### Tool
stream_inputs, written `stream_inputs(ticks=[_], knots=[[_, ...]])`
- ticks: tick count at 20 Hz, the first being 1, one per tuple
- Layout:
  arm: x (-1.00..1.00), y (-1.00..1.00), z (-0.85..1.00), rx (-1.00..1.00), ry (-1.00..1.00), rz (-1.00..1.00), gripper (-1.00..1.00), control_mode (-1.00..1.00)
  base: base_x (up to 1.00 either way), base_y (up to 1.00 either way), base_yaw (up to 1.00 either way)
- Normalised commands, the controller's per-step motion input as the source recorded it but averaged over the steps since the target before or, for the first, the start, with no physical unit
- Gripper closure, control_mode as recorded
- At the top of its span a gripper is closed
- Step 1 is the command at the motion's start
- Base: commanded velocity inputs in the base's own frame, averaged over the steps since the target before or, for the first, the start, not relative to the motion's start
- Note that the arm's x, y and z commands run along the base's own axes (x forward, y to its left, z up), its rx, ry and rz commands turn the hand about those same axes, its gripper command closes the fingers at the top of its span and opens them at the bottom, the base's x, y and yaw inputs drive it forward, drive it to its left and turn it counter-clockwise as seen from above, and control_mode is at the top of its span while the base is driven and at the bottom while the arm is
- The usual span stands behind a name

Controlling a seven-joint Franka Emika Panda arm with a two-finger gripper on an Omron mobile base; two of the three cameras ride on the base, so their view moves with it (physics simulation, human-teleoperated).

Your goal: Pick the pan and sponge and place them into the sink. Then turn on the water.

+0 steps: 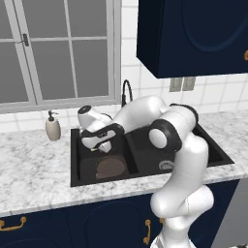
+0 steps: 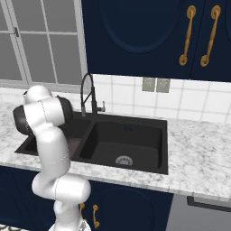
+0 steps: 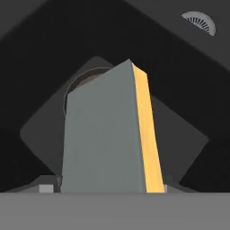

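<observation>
Two black sink point(image 2: 128, 140) basins, marble counter point(image 2: 198, 153) around.

A: What sort of place is shown?

B: A home kitchen is shown. A black double-basin sink point(image 2: 122, 144) is set into a marble-patterned countertop point(image 1: 34, 169), with an arched faucet point(image 2: 88, 94) behind it.

A: What else is seen?

B: Navy cabinets point(image 2: 135, 31) with brass handles point(image 2: 187, 36), white wall tiles point(image 2: 189, 99), a window point(image 1: 58, 48) and a soap dispenser point(image 1: 53, 127) are seen.

The sponge point(image 3: 110, 134) hides most of the pan point(image 3: 83, 78).
</observation>
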Motion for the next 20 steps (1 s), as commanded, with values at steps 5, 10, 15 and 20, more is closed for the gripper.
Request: stream_inputs(ticks=[5,10,15,20], knots=[[0.36,-0.01,-0.69,0.00,0.00,0.00,1.00,-1.00,0.00,0.00,0.00],[0.34,-0.17,-0.73,0.03,0.00,0.00,1.00,-1.00,0.00,0.00,0.00],[0.34,-0.35,-0.52,0.08,-0.04,0.00,1.00,-1.00,0.00,0.00,0.00],[0.13,-0.44,-0.57,0.10,-0.07,0.00,1.00,-1.00,0.00,0.00,0.00]])
